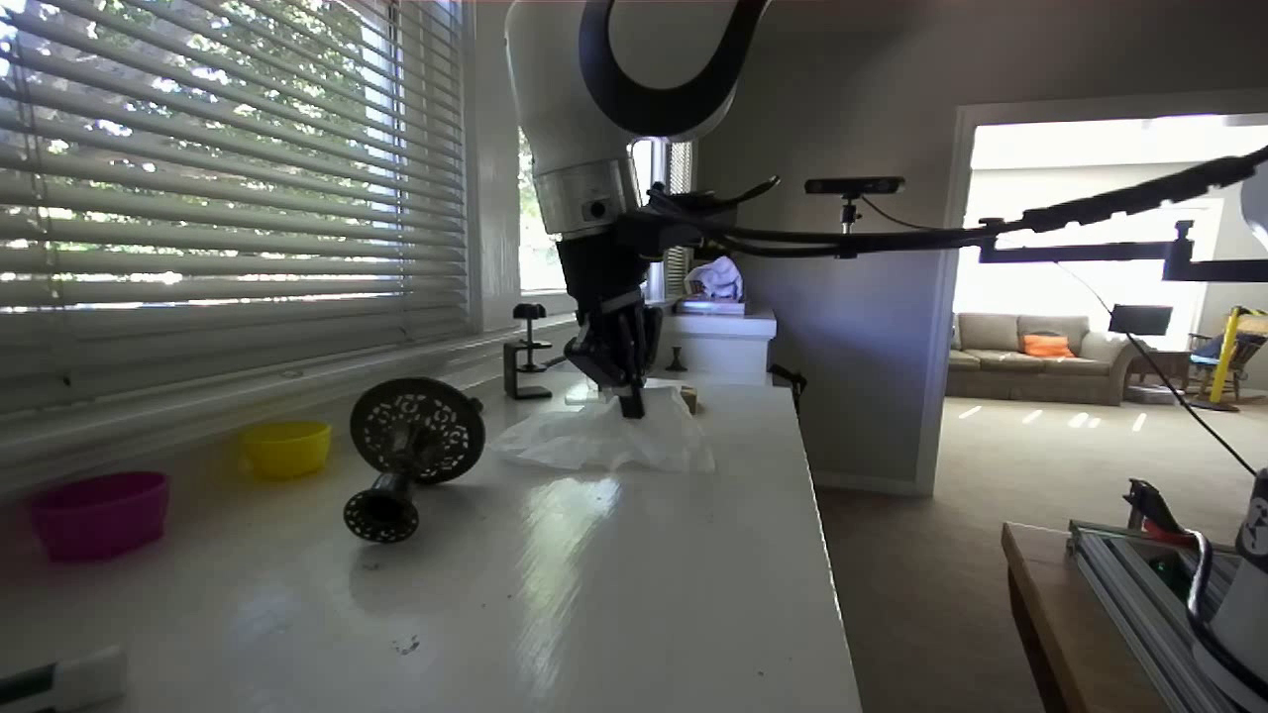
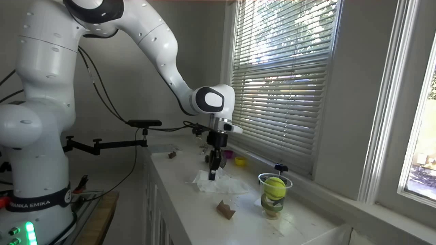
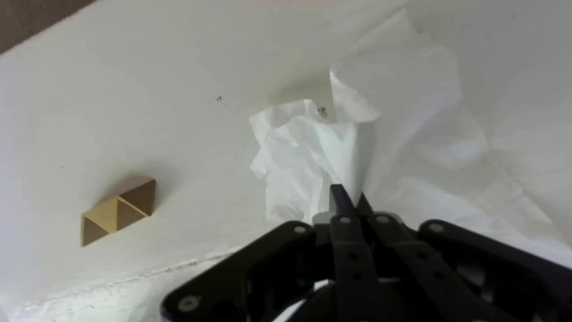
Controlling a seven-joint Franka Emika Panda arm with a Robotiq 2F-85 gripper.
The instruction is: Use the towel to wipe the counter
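Towel, white, thin, paper-like, crumpled: one, lying on the counter in both exterior views.
Gripper: one, pointing down over the towel; jaws brought together, a raised ridge of the towel running up to them, so judged to be pinching it.
Dark specks: a cluster just beside the towel, between two of its folds.
Dark marks: another patch, well apart from the towel; dirt or worn paint, undetermined.
Brown faceted block: one, near the towel, not touching.
Pierced metal stand: one, lying on its side, near the towel, across it from the block.
Transparent cup, holding a tennis ball: near the towel, apart from it.
Progress, by judgement. Grasp of the towel: done. Wiping: barely begun or under way; a single moment does not settle it, and no wiped track can be made out.
Outstanding: drawing the towel over the counter, probably first across the specks beside it, then toward the marks farther off, skirting block and stand; last, release.
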